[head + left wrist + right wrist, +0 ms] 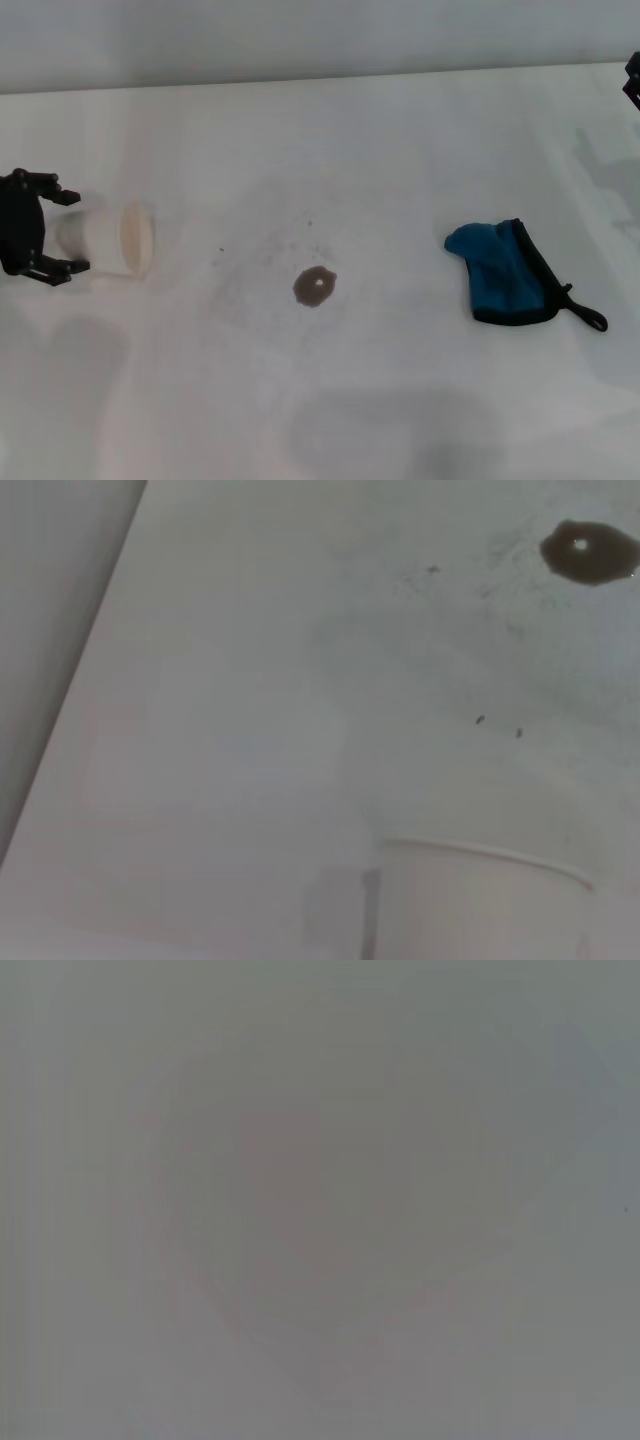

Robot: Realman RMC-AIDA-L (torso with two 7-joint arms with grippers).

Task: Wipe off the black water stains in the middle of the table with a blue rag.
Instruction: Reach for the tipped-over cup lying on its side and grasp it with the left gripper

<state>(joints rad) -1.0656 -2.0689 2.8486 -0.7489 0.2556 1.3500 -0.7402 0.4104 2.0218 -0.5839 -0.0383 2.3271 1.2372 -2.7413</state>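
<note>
The black water stains form a small dark blot with a paler centre in the middle of the white table, with tiny specks to its left. The left wrist view shows the blot and specks too. To the blot's right lies the blue rag, crumpled, with black edging and a loop, and nothing touches it. My left gripper is at the far left, open, its fingers on either side of a cup's base. Only a sliver of my right gripper shows at the upper right edge.
A white paper cup lies on its side at the left, mouth facing the stain; its rim fills the left wrist view's lower part. A faint grey shadow patch lies near the front. The right wrist view shows only plain pale surface.
</note>
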